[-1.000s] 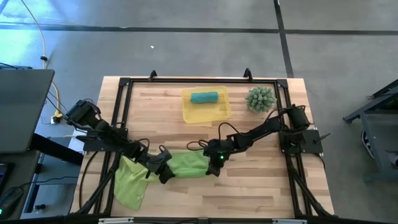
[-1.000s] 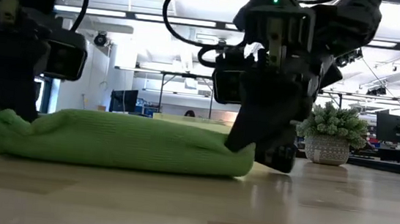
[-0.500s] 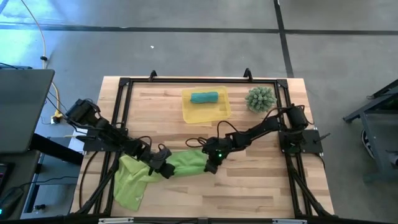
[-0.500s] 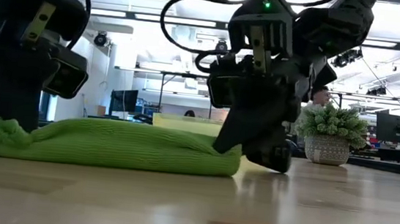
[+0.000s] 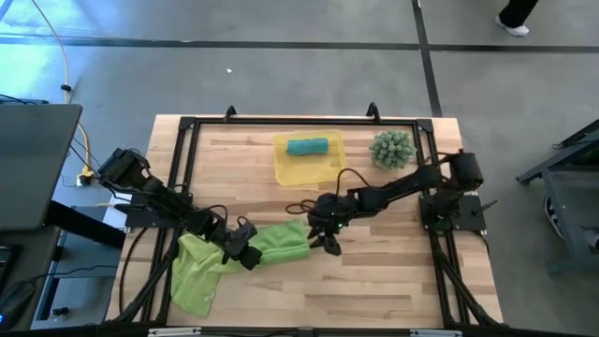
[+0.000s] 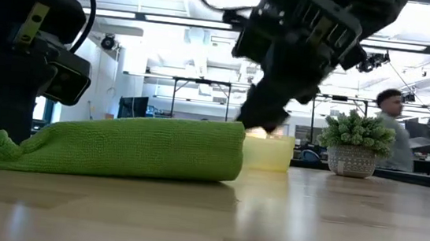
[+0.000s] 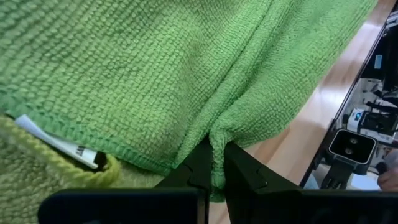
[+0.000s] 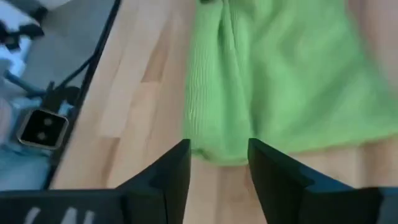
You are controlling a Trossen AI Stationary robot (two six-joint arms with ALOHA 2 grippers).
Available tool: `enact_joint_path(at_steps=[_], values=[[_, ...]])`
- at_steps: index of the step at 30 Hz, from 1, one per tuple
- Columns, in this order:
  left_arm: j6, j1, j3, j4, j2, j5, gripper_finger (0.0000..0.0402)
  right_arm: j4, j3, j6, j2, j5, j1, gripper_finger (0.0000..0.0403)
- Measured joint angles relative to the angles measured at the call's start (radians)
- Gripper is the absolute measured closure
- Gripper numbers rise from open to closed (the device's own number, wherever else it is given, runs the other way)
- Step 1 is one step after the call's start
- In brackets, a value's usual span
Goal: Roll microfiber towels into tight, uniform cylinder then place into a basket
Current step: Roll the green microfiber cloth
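Pinching: left gripper is clamping tight on a fold of the lime towel, near the table's front edge.
Letting go: right gripper is hanging with fingers spread, gripping nothing, just off the roll's right end.
Basket: sitting near the back edge, teal roll inside.
Room: bare wood is stretching right of the towel.
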Motion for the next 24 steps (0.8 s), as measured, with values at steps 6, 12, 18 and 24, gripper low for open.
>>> enact_joint_path(at_steps=[6, 12, 18, 24], values=[[0.000, 0.000, 0.000, 0.000, 0.001, -0.003, 0.0387, 0.025, 0.002, -0.406, -0.033, 0.113, 0.122, 0.0248], [0.009, 0.000, 0.000, 0.000, 0.002, -0.003, 0.0387, 0.092, 0.004, -0.612, 0.030, 0.394, 0.239, 0.0249], [0.018, 0.000, -0.001, 0.004, 0.002, -0.007, 0.0387, 0.156, 0.004, -0.629, 0.107, 0.485, 0.263, 0.0249], [0.019, 0.000, -0.002, 0.007, 0.003, -0.008, 0.0387, 0.195, 0.005, -0.629, 0.113, 0.549, 0.263, 0.0249]])
